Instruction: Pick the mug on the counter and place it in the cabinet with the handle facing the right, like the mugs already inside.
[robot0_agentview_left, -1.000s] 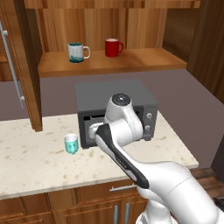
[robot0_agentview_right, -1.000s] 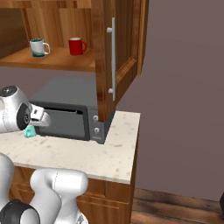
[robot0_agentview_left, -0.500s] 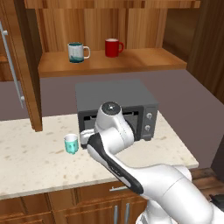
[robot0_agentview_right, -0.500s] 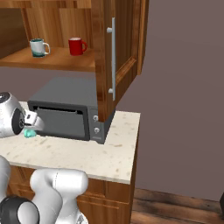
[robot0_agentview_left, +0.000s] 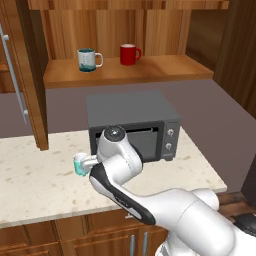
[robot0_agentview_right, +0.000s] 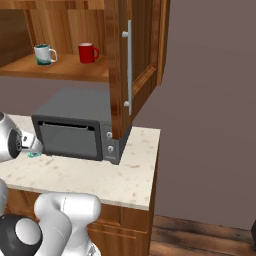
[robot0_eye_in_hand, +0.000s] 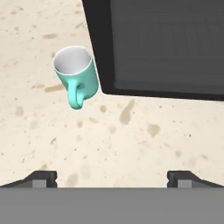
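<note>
The hand (robot0_eye_in_hand: 112, 176) is open and empty, its fingertips spread wide over the speckled bench (robot0_eye_in_hand: 131, 144). The mug (robot0_eye_in_hand: 77, 74) stands ahead of it, toward its left fingertip, handle (robot0_eye_in_hand: 75, 97) facing the hand, just beside the dark microwave (robot0_eye_in_hand: 166, 43)

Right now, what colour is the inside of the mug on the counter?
White inside the mug, mint-turquoise outside; clearest in the hand view.
</note>
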